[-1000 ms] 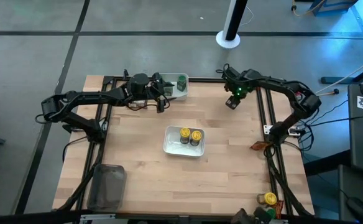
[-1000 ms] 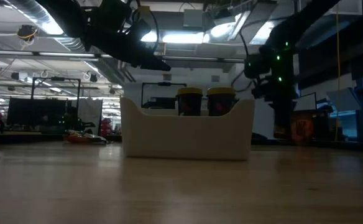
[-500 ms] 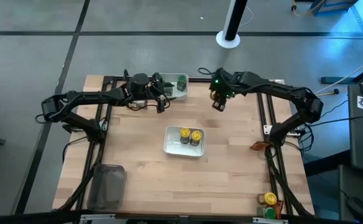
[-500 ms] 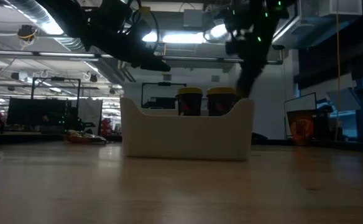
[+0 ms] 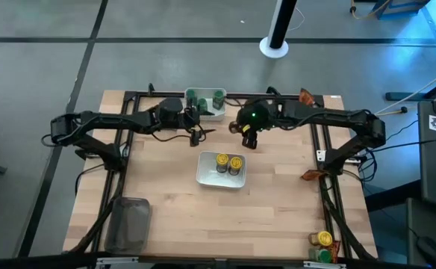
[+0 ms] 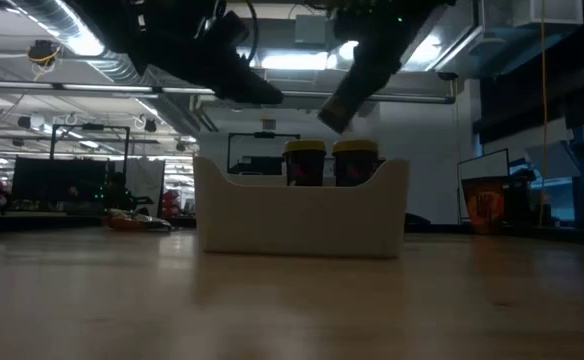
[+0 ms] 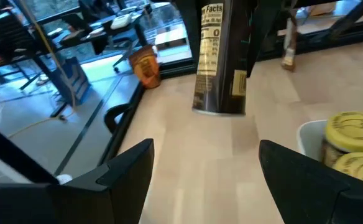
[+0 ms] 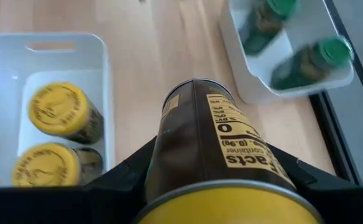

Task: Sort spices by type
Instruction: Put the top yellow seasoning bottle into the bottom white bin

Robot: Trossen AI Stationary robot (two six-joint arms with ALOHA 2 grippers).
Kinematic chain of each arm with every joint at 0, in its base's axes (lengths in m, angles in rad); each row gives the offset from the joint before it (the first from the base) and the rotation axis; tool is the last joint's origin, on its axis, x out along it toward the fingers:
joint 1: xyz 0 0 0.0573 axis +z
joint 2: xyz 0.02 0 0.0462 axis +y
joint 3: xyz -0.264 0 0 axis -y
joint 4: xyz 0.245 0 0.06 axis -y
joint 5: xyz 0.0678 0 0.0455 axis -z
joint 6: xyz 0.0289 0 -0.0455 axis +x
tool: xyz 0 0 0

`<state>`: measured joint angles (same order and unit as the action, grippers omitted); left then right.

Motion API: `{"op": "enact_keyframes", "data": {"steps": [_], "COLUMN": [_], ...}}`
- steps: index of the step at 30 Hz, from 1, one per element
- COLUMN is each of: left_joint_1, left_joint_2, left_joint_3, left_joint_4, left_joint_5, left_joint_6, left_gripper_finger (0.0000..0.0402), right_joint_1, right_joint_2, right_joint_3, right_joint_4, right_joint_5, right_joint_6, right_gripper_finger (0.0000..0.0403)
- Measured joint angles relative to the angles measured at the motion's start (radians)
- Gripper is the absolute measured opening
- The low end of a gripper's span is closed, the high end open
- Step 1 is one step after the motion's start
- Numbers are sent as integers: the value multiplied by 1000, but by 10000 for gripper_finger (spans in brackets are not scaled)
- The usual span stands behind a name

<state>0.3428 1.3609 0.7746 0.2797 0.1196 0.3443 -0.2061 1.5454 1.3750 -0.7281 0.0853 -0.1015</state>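
Note:
My right gripper (image 5: 246, 137) hangs over the table between the two white bowls, shut on a dark jar with a yellow cap (image 8: 222, 208). The centre bowl (image 5: 204, 173) holds two yellow-capped jars (image 5: 228, 162) standing upright. The far bowl (image 5: 203, 113) holds three green-capped jars (image 5: 205, 96). My left gripper (image 5: 197, 131) is open and empty, just nearer than the far bowl; its wrist view shows the held jar (image 7: 222, 62) ahead of it. Brown-orange packets lie by the far rail (image 5: 307, 96) and the right rail (image 5: 311, 175). My right gripper pinches the dark jar between its two fingers (image 8: 128, 177), on the body (image 8: 200, 134) close to the yellow cap. The jar points away from the wrist, base forward and slanting down. It is lifted clear, above the bare wood beside the centre bowl.
A clear grey tray (image 5: 128, 224) lies at the near left corner. More jars (image 5: 323, 240) stand at the near right corner. Black frame rails run along the left, far and right sides. Bare wood lies on either side of the centre bowl.
My right gripper has swung from the far right corner toward the table's left, carrying the jar to a spot just beyond the centre bowl. My left gripper has drawn back a little toward the near edge, uncovering the green-capped jars in the far bowl.

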Motion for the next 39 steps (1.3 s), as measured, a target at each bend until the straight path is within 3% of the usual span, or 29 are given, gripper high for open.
{"op": "enact_keyframes", "data": {"steps": [12, 16, 23, 27, 32, 39], "left_joint_1": [-70, -97, -147, -151, -145, -150], "left_joint_2": [6, 6, 6, 6, 5, 4], "left_joint_3": [0, 0, 0, 0, 2, 2], "left_joint_4": [1, -3, -1, -4, -25, -31], "left_joint_5": [-22, -25, -21, -21, -16, -20], "left_joint_6": [-107, -120, -81, -79, -86, -83], "left_gripper_finger": [267, 221, 92, 38, 8, 8], "right_joint_1": [99, 115, 124, 129, 146, 149], "right_joint_2": [57, 57, 57, 57, 57, 57], "right_joint_3": [0, 0, 0, 0, -2, -3], "right_joint_4": [160, 170, 183, 182, 197, 222], "right_joint_5": [0, 0, -1, -1, -2, 3], "right_joint_6": [-79, -84, -84, -84, -89, -90], "right_gripper_finger": [199, 199, 199, 198, 198, 198]}}
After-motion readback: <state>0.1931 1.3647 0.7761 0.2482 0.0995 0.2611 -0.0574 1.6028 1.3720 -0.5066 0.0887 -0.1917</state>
